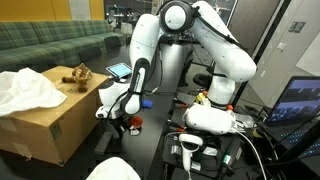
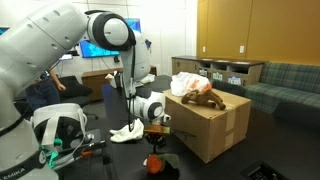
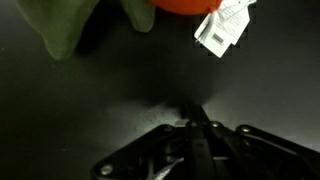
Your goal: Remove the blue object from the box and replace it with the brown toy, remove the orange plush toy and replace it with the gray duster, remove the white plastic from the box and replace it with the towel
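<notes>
The cardboard box shows in both exterior views (image 1: pixel 45 125) (image 2: pixel 215 125). A brown toy (image 1: pixel 75 76) (image 2: pixel 200 97) lies on top of it, next to a crumpled white sheet (image 1: pixel 25 92) (image 2: pixel 186 82). My gripper (image 1: pixel 122 112) (image 2: pixel 155 113) hangs low beside the box, above the dark table top. In the wrist view its fingers (image 3: pixel 195 115) are shut with nothing between them. The orange plush toy (image 3: pixel 185 4), with a green part and a white tag (image 3: pixel 222 25), lies on the table top just ahead; it also shows in both exterior views (image 1: pixel 131 124) (image 2: pixel 155 161). I can make out the gray duster.
A white cloth-like thing (image 2: pixel 128 130) lies on the table top near the gripper. A green sofa (image 1: pixel 50 45) stands behind the box. My own base with cables (image 1: pixel 210 125) and a monitor (image 1: pixel 295 105) stand nearby.
</notes>
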Tool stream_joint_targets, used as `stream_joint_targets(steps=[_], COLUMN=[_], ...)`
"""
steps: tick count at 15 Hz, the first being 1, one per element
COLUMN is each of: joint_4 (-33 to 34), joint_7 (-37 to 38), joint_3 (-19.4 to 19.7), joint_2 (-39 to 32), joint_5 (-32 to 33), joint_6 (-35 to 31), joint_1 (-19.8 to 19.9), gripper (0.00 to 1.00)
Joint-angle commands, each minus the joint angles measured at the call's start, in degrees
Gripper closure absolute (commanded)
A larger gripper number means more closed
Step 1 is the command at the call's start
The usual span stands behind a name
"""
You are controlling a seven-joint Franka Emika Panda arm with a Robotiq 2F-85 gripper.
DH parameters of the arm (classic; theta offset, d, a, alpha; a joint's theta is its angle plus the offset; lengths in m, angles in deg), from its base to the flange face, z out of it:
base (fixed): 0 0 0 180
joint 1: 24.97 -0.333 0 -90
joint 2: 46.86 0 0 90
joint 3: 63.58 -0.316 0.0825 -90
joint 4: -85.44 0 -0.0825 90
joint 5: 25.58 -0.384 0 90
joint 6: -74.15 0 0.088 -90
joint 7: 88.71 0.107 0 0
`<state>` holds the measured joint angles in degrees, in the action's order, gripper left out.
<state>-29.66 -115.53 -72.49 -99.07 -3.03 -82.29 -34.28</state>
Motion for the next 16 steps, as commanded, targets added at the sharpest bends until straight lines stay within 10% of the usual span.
stream_joint_targets(steps=[1,12,16], joint_4=[-0.29,2.65,5.71], joint_7=[-1.29,-1.16,-2.65], joint_3=[-0.25,0.64,-0.04], joint_2=[1.53,4.15,2.92], joint_5=[1.14,3.97,4.47], joint_6=[0.34,-1.58,-1.03], joint_1=[0.22,-2.65,-2.83], gripper=[0.73,0.00,0.00])
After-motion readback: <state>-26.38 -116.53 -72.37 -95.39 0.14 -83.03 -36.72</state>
